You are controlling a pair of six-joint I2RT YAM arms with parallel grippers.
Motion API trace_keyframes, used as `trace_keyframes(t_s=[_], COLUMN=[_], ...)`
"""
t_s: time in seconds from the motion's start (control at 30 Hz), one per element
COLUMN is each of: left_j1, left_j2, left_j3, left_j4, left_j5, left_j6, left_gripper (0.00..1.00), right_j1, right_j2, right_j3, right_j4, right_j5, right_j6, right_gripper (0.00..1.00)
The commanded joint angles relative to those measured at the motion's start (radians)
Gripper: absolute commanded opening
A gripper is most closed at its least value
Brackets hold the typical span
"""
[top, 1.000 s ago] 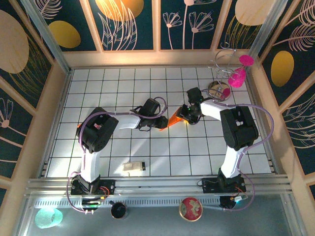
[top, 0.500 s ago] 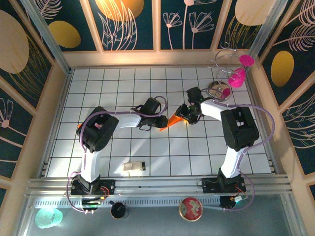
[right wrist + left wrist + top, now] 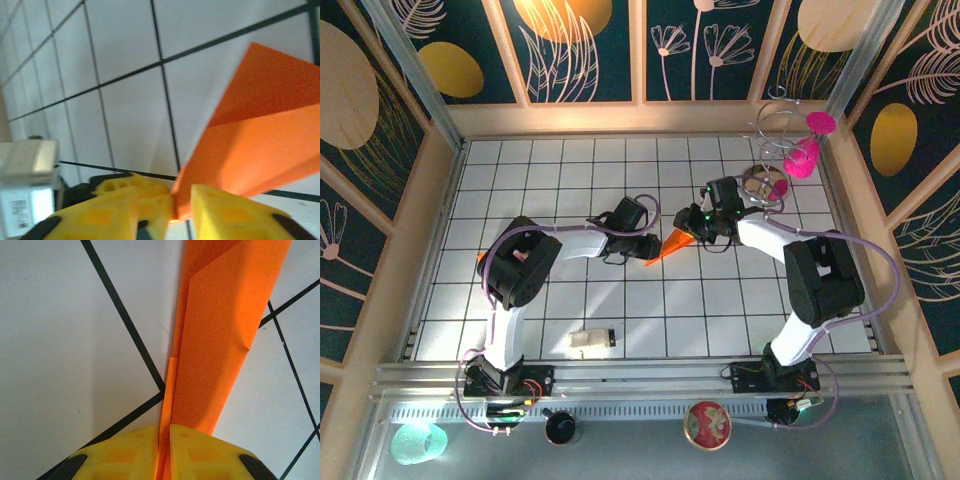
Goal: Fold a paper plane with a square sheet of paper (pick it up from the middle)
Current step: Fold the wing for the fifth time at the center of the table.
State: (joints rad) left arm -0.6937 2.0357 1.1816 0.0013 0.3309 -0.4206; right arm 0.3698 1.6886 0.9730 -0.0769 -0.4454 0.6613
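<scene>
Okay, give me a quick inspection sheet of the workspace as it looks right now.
Surface: white tiled table, black grid lines.
Job's things: folded orange paper, narrow and pointed, held by the left gripper.
Clutter: small beige block near front; wire stand with pink pieces at back right.
Grippers: left gripper shut on the paper; right gripper partly open.
Cables: purple cable looped along the right arm.
Surroundings: dark floral wall panels.

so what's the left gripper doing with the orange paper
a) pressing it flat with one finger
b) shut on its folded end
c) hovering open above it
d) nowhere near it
b: in the left wrist view the left gripper's yellow fingers are closed together with the paper pinched between them.
</scene>
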Motion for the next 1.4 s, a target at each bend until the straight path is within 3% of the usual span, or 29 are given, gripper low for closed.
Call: trace_keyframes(t_s=[0.0, 0.2, 1.03, 1.37], left_j1=[-0.015, -0.014, -0.014, 0.015], left_j2=[0.091, 0.093, 0.083, -0.043], left_j3=[-0.008, -0.007, -0.008, 0.006], left_j4=[-0.046, -0.048, -0.046, -0.067], left_j5=[-0.028, -0.026, -0.013, -0.055], left_j6=[-0.01, -0.02, -0.029, -0.094], left_gripper=[0.15, 0.14, 0.13, 0.2], right_j1=[0.011, 0.011, 0.011, 0.012], right_j2=[0.05, 0.138, 0.255, 0.275], right_j3=[0.005, 0.038, 0.074, 0.078], right_j4=[0.084, 0.1, 0.045, -0.011], right_j5=[-0.075, -0.078, -0.029, 0.002], right_j6=[0.009, 0.006, -0.02, -0.035], right_gripper=[0.26, 0.17, 0.14, 0.14])
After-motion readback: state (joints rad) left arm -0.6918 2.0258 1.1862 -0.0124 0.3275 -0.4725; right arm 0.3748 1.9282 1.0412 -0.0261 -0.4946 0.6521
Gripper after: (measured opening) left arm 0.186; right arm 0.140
